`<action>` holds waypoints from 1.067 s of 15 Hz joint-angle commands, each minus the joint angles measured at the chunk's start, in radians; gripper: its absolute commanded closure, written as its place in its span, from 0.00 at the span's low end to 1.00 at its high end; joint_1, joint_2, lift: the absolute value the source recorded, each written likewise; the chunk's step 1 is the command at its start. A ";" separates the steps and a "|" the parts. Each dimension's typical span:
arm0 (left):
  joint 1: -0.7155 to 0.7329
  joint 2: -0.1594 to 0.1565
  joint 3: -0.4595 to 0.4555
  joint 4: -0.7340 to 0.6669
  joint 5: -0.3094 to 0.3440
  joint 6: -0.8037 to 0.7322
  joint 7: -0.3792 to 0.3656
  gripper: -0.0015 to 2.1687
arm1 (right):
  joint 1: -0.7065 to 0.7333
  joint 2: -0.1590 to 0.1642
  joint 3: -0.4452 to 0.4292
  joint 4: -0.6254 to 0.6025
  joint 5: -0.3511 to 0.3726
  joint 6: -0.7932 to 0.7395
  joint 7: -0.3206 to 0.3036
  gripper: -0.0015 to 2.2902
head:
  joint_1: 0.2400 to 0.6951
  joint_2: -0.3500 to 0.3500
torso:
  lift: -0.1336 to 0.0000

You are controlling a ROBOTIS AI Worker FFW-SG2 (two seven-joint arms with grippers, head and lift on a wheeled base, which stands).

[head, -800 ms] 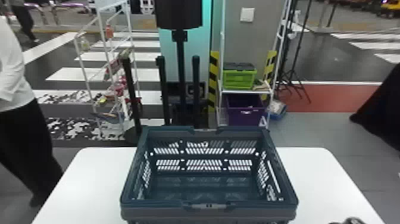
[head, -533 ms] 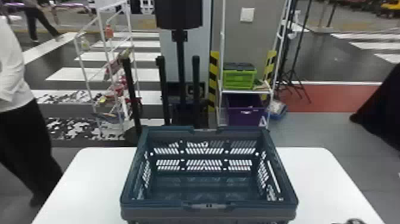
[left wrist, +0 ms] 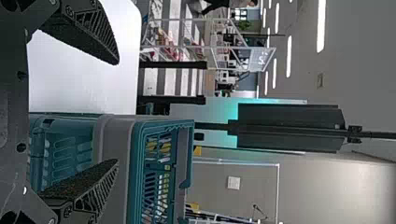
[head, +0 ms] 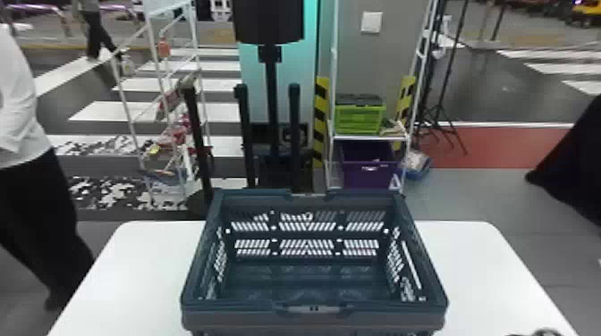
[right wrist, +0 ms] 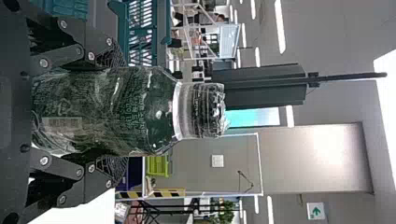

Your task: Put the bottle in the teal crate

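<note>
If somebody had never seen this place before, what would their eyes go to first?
Probably the big teal crate, right in the middle of the head view on the white table. Next comes the clear bottle, held between the fingers of the right gripper. Behind the table, a bright green box on a shelf stands out too.

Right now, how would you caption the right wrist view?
Right gripper holding the bottle upright, teal crate beyond.
</note>
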 commanded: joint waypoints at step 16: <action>0.026 0.003 0.021 0.004 0.005 -0.019 0.000 0.07 | -0.458 -0.034 0.147 -0.173 0.080 0.822 -0.055 0.87 | 0.57 0.50 | 1.00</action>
